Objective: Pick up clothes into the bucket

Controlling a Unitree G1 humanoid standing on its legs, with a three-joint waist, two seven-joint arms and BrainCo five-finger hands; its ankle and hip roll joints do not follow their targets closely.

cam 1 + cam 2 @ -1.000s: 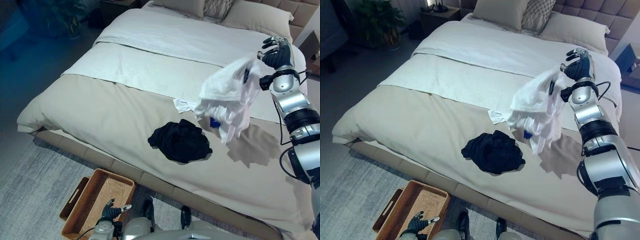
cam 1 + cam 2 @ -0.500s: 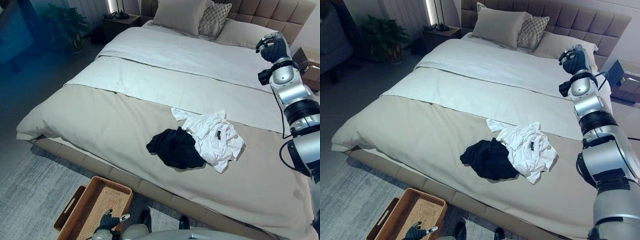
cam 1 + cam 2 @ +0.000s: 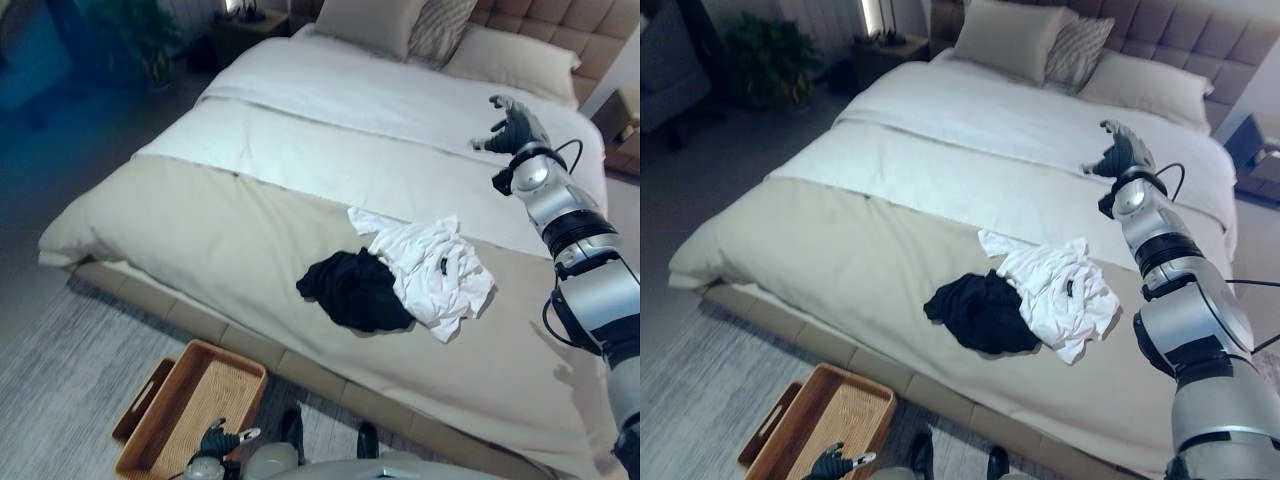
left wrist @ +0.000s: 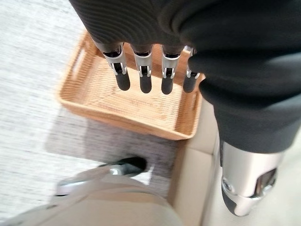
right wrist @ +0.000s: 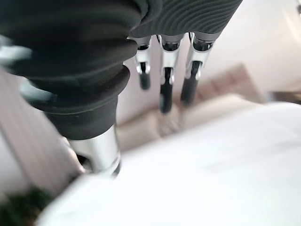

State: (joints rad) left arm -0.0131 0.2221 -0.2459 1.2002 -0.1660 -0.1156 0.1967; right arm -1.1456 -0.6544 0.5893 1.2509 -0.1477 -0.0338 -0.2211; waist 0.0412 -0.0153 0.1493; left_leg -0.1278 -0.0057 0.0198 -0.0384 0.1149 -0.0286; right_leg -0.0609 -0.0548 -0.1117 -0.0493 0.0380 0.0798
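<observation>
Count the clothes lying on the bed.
2: a black garment near the bed's front edge, and a white shirt touching it on the robot's right. More could be hidden underneath.

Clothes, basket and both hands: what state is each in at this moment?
White garment: crumpled on the bed, not held.
Black garment: bunched beside the white one, touching it, not held.
Wicker basket: on the floor by the bed, holding no clothes.
Right hand: raised over the bed, open.
Left hand: above the basket, fingers straight, open.
</observation>
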